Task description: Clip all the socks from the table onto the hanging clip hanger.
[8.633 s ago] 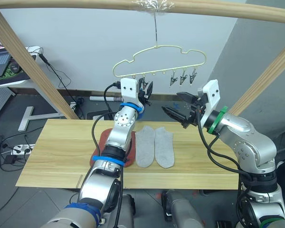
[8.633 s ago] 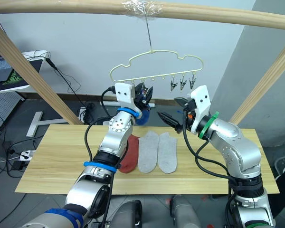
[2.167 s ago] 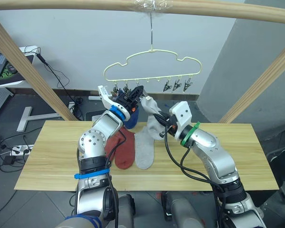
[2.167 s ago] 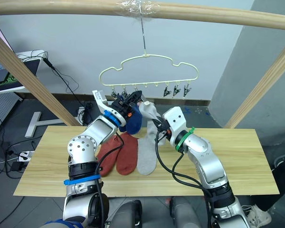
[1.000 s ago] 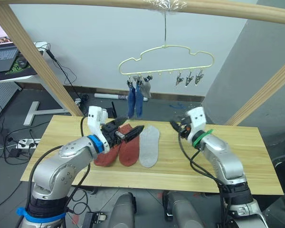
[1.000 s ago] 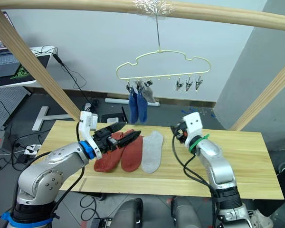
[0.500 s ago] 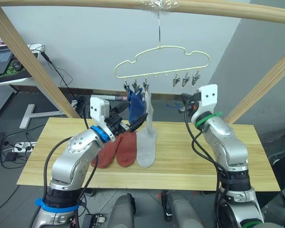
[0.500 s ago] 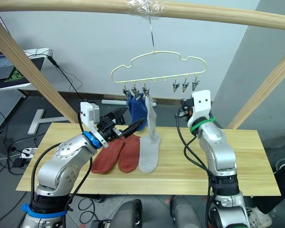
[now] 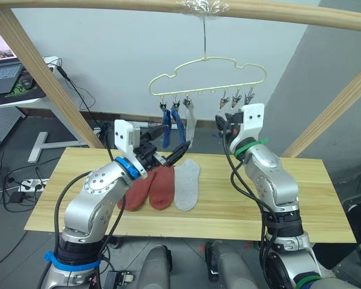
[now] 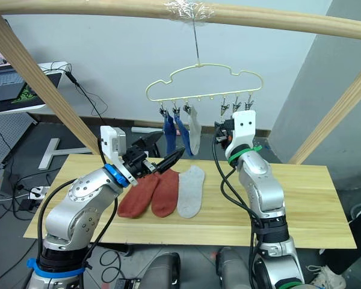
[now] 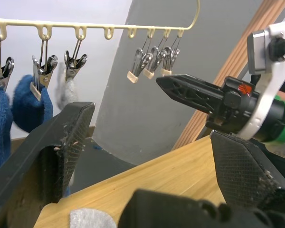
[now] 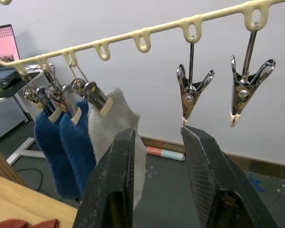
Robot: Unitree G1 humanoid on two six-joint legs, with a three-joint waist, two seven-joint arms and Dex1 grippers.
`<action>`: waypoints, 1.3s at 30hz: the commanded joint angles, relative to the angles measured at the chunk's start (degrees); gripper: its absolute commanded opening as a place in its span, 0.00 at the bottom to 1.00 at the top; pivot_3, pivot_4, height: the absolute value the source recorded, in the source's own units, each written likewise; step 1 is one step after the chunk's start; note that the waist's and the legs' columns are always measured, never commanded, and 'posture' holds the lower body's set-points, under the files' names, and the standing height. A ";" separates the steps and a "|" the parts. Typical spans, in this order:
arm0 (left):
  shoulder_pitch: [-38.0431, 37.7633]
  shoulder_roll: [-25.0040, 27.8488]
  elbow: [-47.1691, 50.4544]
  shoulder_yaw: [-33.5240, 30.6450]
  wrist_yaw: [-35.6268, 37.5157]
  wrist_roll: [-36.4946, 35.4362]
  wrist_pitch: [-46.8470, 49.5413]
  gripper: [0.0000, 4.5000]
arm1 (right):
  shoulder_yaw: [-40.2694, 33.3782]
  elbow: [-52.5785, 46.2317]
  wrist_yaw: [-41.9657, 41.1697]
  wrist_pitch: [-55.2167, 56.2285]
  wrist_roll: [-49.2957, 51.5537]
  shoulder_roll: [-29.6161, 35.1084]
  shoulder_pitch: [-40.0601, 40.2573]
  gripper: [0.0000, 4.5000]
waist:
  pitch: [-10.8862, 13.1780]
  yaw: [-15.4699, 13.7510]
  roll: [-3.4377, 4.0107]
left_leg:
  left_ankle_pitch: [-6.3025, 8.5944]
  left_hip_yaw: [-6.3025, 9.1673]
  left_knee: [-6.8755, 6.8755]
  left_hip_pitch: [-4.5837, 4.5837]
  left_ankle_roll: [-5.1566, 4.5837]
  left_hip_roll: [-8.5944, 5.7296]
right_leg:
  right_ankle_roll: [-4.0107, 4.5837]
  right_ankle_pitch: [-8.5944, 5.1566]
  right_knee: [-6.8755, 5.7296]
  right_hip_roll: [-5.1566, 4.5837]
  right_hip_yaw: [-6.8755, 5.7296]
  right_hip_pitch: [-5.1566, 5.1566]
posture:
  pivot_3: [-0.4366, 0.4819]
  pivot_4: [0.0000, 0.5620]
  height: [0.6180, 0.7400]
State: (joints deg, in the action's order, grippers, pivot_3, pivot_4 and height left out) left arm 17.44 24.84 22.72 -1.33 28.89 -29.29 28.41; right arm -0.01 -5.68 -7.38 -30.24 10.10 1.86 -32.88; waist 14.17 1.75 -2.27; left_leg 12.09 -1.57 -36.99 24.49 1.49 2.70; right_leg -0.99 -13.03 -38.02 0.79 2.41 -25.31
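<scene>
Three socks already hang from the thin pale-yellow cloud-shaped wire clip hanger (image 9: 207,75) in the upper centre of the head views: two blue ankle socks (image 9: 171,125) and one light grey ankle sock (image 9: 190,123), each pinched by a small dark metal clip in the group toward the frame's left. The group of three clips toward the right (image 9: 234,97) is bare. Three more socks lie side by side, touching, at centre frame on the wide light wooden plank table (image 9: 301,198): two rust-red ankle socks (image 9: 150,186) and a second light grey ankle sock (image 9: 187,184).

Both arms appear posed for the next sock. The left gripper (image 9: 168,155) hovers high above the table socks with its black fingers spread wide and empty, probably ready to drop onto one. The right gripper (image 12: 157,161) is raised close under the nearest bare clip, fingers moderately parted and holding nothing, likely placed to squeeze that clip open.

The socks look soft and limp, the hung ones drooping straight down.
</scene>
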 commanded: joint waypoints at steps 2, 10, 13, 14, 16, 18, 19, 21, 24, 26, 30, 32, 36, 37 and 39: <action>2.96 0.59 2.85 -1.99 0.21 -1.52 0.77 1.00 | -1.36 4.43 1.75 4.16 -0.78 -0.67 -4.10 0.35 | 0.00 -0.04 0.00 | 0.00 0.01 0.00 0.00 0.00 -0.01 | 0.00 0.00 0.00 0.02 -0.02 0.00 | 0.51 0.43 1.00; 4.61 -0.49 3.55 -2.46 -0.81 -2.65 2.67 1.00 | -3.91 11.63 3.91 6.34 0.17 -1.52 -7.90 0.35 | 0.06 -0.08 0.03 | 0.00 0.02 0.08 0.06 0.00 0.02 | 0.00 -0.01 0.10 0.00 0.00 -0.02 | 0.52 0.44 1.00; 5.56 -0.71 3.42 -2.64 -1.37 -2.85 3.00 1.00 | -4.11 13.47 3.63 7.18 0.31 -1.57 -9.17 0.35 | 0.06 -0.08 0.04 | 0.00 0.03 0.05 0.06 0.00 0.02 | 0.00 -0.01 0.07 0.00 0.00 -0.01 | 0.53 0.44 1.00; 5.80 -0.74 3.36 -2.71 -1.55 -2.96 3.10 1.00 | -4.08 14.12 3.60 7.58 0.27 -1.56 -9.64 0.35 | 0.06 -0.08 0.04 | 0.00 0.03 0.04 0.05 0.00 0.01 | 0.00 -0.01 0.06 0.00 -0.01 -0.01 | 0.53 0.44 1.00; 6.09 -0.75 3.35 -2.83 -1.75 -3.23 3.39 1.00 | -4.10 15.44 3.69 8.48 0.18 -1.44 -10.43 0.35 | 0.08 -0.08 0.06 | 0.00 0.03 0.04 0.05 -0.01 0.00 | 0.00 0.00 0.05 0.00 -0.01 -0.02 | 0.53 0.44 1.00; 6.29 -0.66 3.44 -2.87 -1.82 -3.36 3.57 1.00 | -4.37 16.72 3.76 9.35 0.27 -1.36 -11.33 0.35 | 0.08 -0.09 0.06 | 0.00 0.03 0.06 0.05 -0.01 0.00 | 0.00 -0.01 0.07 0.01 -0.01 -0.02 | 0.53 0.44 1.00; 6.40 -0.63 3.39 -2.82 -1.83 -3.34 3.56 1.00 | -4.51 17.29 3.75 9.72 0.35 -1.31 -11.71 0.35 | 0.08 -0.09 0.07 | 0.00 0.05 0.06 0.06 0.00 0.01 | 0.00 -0.01 0.07 0.01 -0.01 -0.02 | 0.53 0.44 1.00; 6.57 -0.69 3.56 -3.03 -2.10 -3.68 3.84 1.00 | -4.84 18.04 3.78 10.29 0.76 -1.48 -12.47 0.35 | 0.09 -0.10 0.08 | 0.00 0.05 0.08 0.06 0.00 0.01 | 0.00 -0.01 0.09 0.01 0.00 -0.02 | 0.53 0.44 1.00; 7.33 -1.34 3.33 -3.80 -3.01 -4.89 4.69 1.00 | -4.88 18.97 3.40 10.91 0.81 -1.53 -13.37 0.35 | 0.09 -0.11 0.08 | 0.00 0.05 0.07 0.07 -0.01 0.02 | 0.00 -0.01 0.09 0.00 -0.01 -0.02 | 0.53 0.44 1.00; 7.78 -1.22 3.69 -3.65 -2.69 -5.20 4.95 1.00 | -4.62 19.21 3.04 11.38 0.53 -1.49 -13.81 0.35 | 0.10 -0.10 0.08 | 0.00 0.05 0.06 0.07 0.00 0.01 | 0.00 -0.01 0.09 0.00 -0.01 -0.02 | 0.53 0.43 1.00; 8.22 -1.20 4.03 -3.35 -2.58 -5.82 5.45 1.00 | -4.46 19.78 3.01 12.10 0.24 -1.48 -14.40 0.35 | 0.10 -0.10 0.08 | 0.00 0.04 0.06 0.07 0.00 0.01 | 0.00 -0.01 0.08 0.00 -0.01 -0.02 | 0.53 0.43 1.00; 8.27 -1.23 4.08 -3.41 -2.62 -5.94 5.58 1.00 | -4.43 19.82 3.07 12.16 0.21 -1.55 -14.51 0.35 | 0.10 -0.10 0.08 | 0.00 0.05 0.07 0.07 0.00 0.01 | 0.00 -0.01 0.09 0.00 -0.01 -0.02 | 0.53 0.43 1.00; 8.67 -1.16 3.89 -3.47 -2.49 -6.01 5.74 1.00 | -4.20 19.90 2.87 12.31 0.19 -1.64 -14.76 0.35 | 0.10 -0.10 0.08 | 0.00 0.06 0.08 0.07 0.00 0.02 | 0.00 -0.01 0.10 0.00 -0.01 -0.02 | 0.53 0.43 1.00; 8.79 -1.10 3.83 -3.50 -2.46 -6.08 5.74 1.00 | -4.14 19.83 2.84 12.29 0.20 -1.70 -14.81 0.35 | 0.10 -0.10 0.08 | 0.00 0.06 0.08 0.07 0.00 0.01 | 0.00 -0.01 0.10 0.00 -0.01 -0.02 | 0.53 0.43 1.00; 9.01 -1.02 3.73 -3.55 -2.42 -6.21 5.77 1.00 | -4.06 19.77 2.74 12.18 0.24 -1.81 -14.91 0.35 | 0.10 -0.10 0.08 | 0.00 0.05 0.07 0.07 -0.01 0.01 | 0.00 -0.01 0.10 0.00 -0.01 -0.02 | 0.53 0.43 1.00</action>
State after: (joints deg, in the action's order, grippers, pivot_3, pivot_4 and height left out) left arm 25.49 23.69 24.32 -4.29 26.12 -34.90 34.60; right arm -4.34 15.22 -4.44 -19.32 10.23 0.24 -46.03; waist 14.26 1.64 -2.19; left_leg 12.09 -1.51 -36.92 24.56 1.48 2.71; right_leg -0.99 -13.04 -37.92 0.79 2.40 -25.33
